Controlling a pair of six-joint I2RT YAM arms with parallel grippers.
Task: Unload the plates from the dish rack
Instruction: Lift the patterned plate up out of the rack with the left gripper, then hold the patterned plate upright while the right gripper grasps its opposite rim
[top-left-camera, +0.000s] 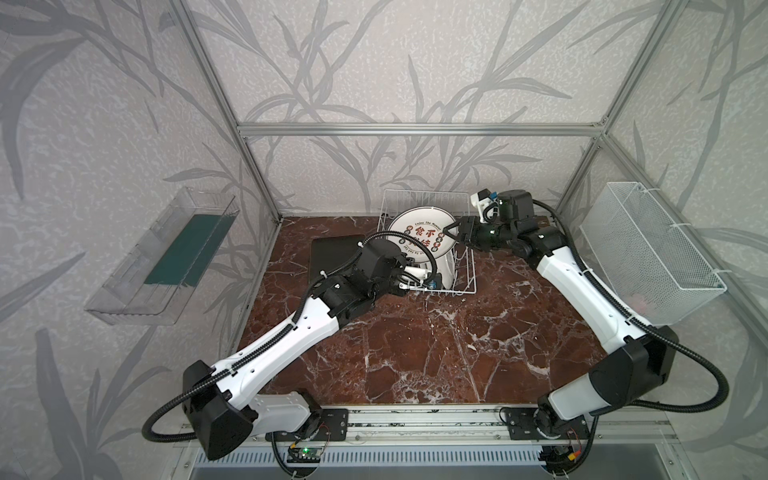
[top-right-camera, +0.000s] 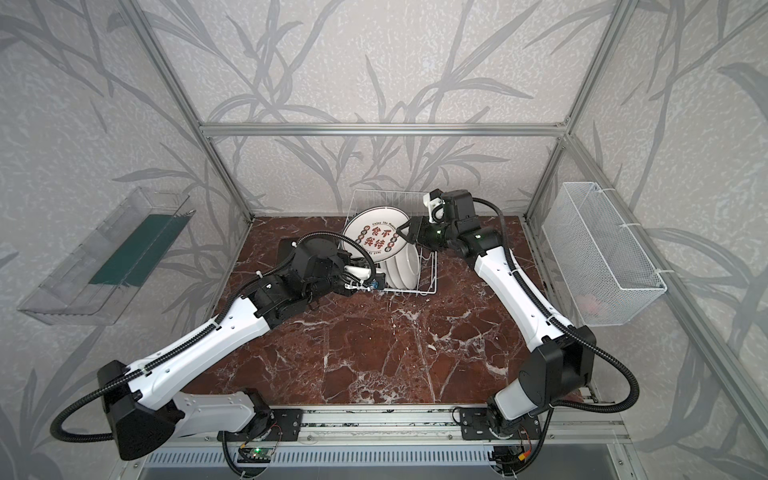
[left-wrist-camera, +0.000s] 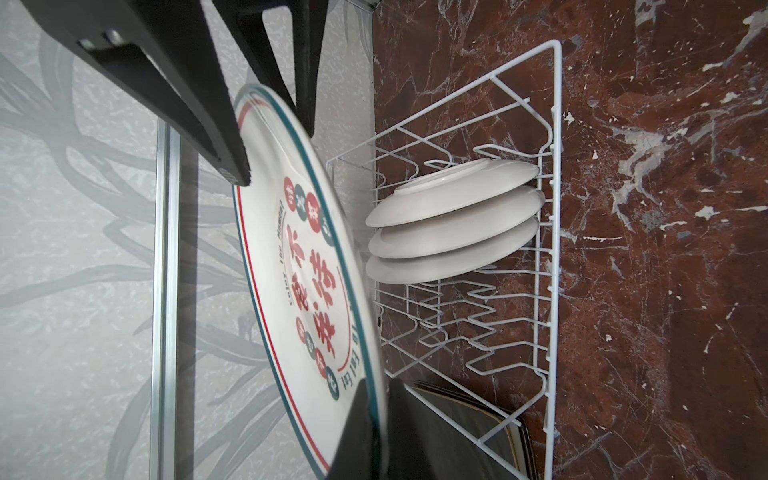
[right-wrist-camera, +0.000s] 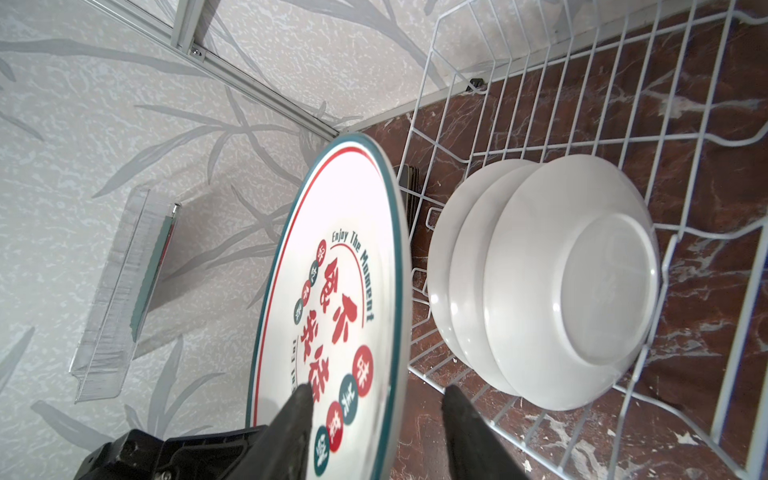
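A large round plate (top-left-camera: 419, 235) (top-right-camera: 376, 237) with a green and red rim and red characters is tilted above the white wire dish rack (top-left-camera: 467, 274) (left-wrist-camera: 555, 208). My left gripper (left-wrist-camera: 384, 386) is shut on one edge of this plate (left-wrist-camera: 291, 266). My right gripper (top-left-camera: 451, 232) (right-wrist-camera: 378, 390) straddles the opposite rim, open, with a finger on each side of the plate (right-wrist-camera: 332, 299) and a gap at the back. Three plain white round plates (top-left-camera: 446, 270) (right-wrist-camera: 561, 311) stand on edge in the rack. Black square plates (top-left-camera: 332, 257) (left-wrist-camera: 469, 424) lie stacked left of the rack.
A clear plastic tray (top-left-camera: 166, 257) hangs on the left wall and a fine-mesh white basket (top-left-camera: 648, 249) on the right wall. The rack stands near the back wall on the brown marble table (top-left-camera: 415, 353). Aluminium frame posts (top-left-camera: 257, 183) border the back corners.
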